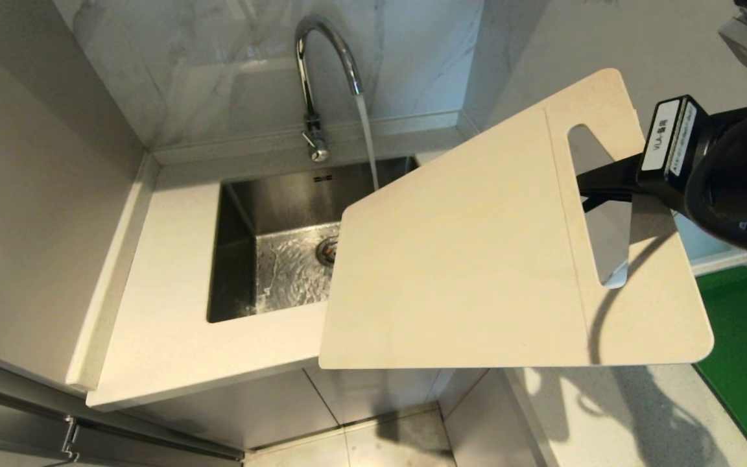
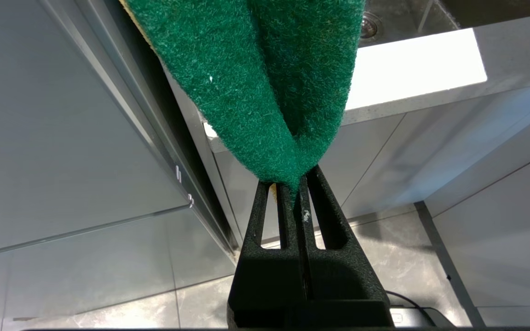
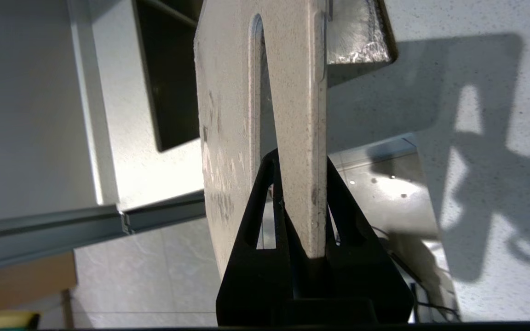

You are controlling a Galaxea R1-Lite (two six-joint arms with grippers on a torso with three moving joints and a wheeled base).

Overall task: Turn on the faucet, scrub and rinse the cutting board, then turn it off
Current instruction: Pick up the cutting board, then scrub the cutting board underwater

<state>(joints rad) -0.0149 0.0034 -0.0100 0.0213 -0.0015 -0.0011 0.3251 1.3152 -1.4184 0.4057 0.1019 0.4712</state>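
Head view: my right tool (image 1: pixel 586 188) comes in from the right edge of the frame and grips the board (image 1: pixel 471 259) at the strip beside its handle slot. I hold the board in the air, filling the centre and right of the frame, its broad pale face toward the camera and its upper left part over the right part of the sink (image 1: pixel 244 214). The tap (image 1: pixel 321 58) stands at the upper middle, behind the sink, and a stream of water (image 1: pixel 367 139) falls from its spout and disappears behind the board's upper edge. Water ripples on the sink floor around the drain (image 1: pixel 327 251). The white bench (image 1: pixel 166 311) surrounds the sink on the left.

Right wrist view: my tool (image 3: pixel 299 184) is clamped on the board (image 3: pixel 228 115), one finger (image 3: pixel 265 202) through the slot and the other on the outer edge, with the sink (image 3: pixel 361 37) beyond.

Left wrist view: my left tool (image 2: pixel 292 184) is closed on a green sponge (image 2: pixel 256 87), which is folded between its fingertips. It is held up in the air, with the bench edge (image 2: pixel 421 69) and the sink drain at the upper right of that frame.
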